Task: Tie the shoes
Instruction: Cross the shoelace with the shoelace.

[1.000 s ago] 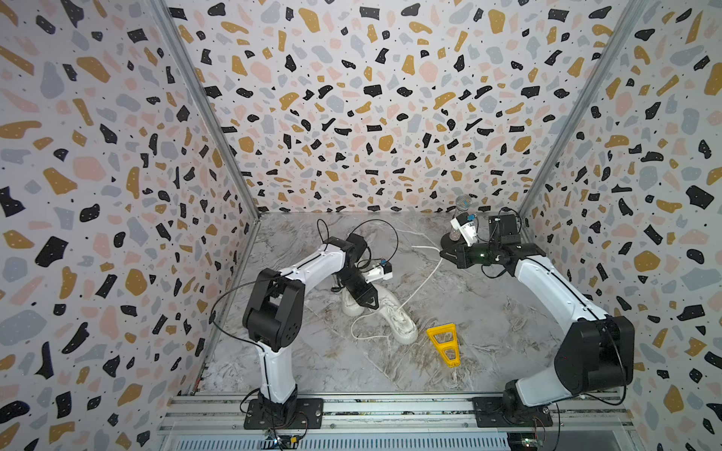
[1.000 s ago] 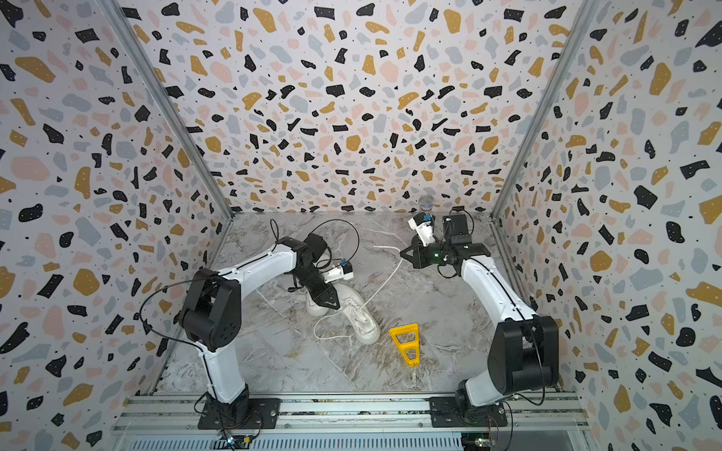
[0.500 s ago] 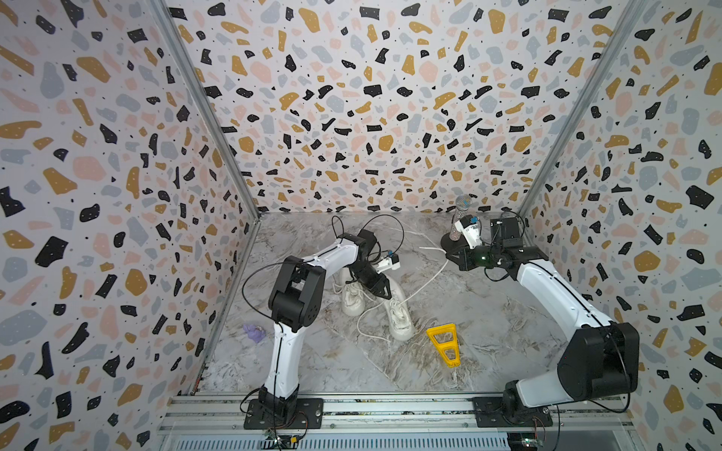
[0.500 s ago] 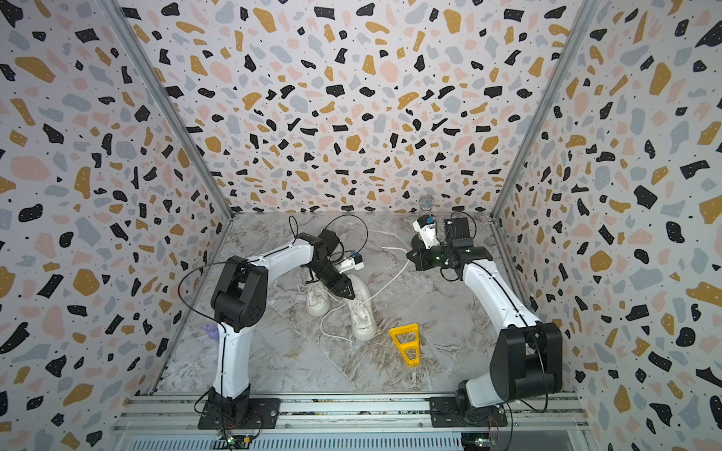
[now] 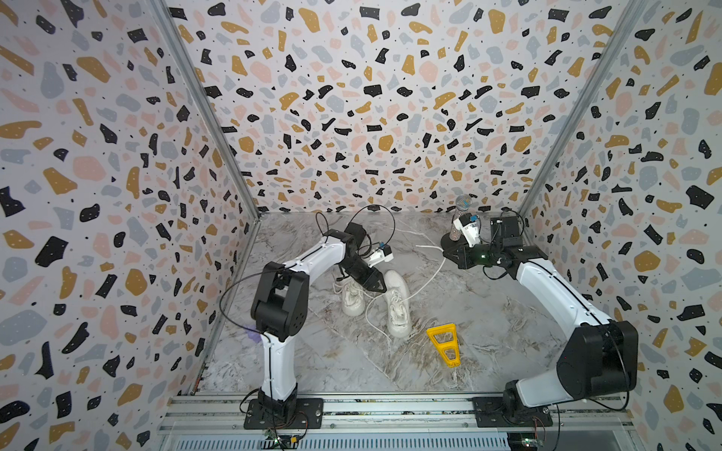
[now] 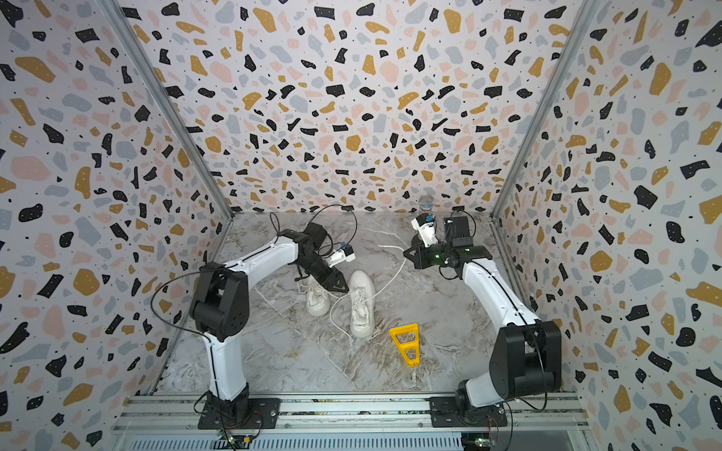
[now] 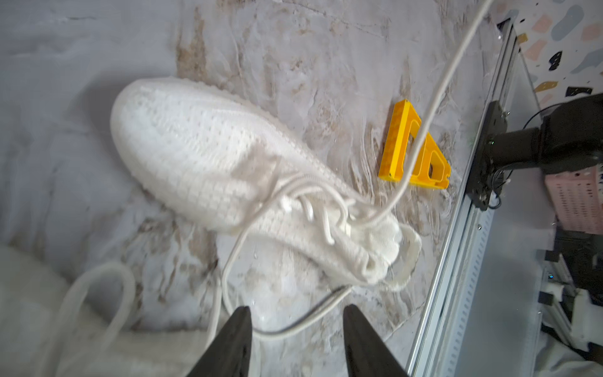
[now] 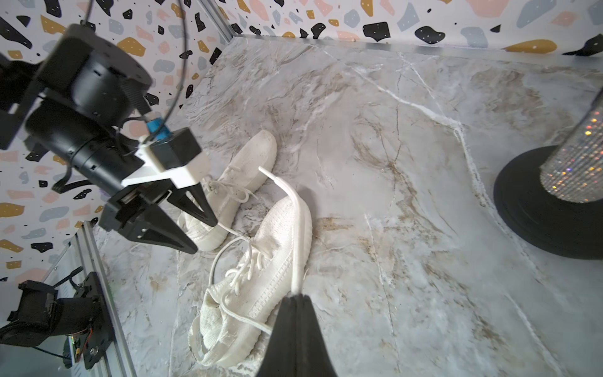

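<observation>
Both white shoes point(image 5: 397, 308) lay side by side, untied, mid-bench point(image 5: 488, 304); your right tool point(image 8: 295, 295) was clenched on one lace point(image 8: 298, 228), your left tool point(image 7: 297, 308) hung empty w/ jaws apart over a slack loop point(image 7: 303, 323), so a hard pull could've dragged the light shoe or tangled the laces.

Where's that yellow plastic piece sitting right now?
In both top views the yellow piece lies flat on the marble floor, just right of the heel of the rightmost shoe, not touching it.
</observation>
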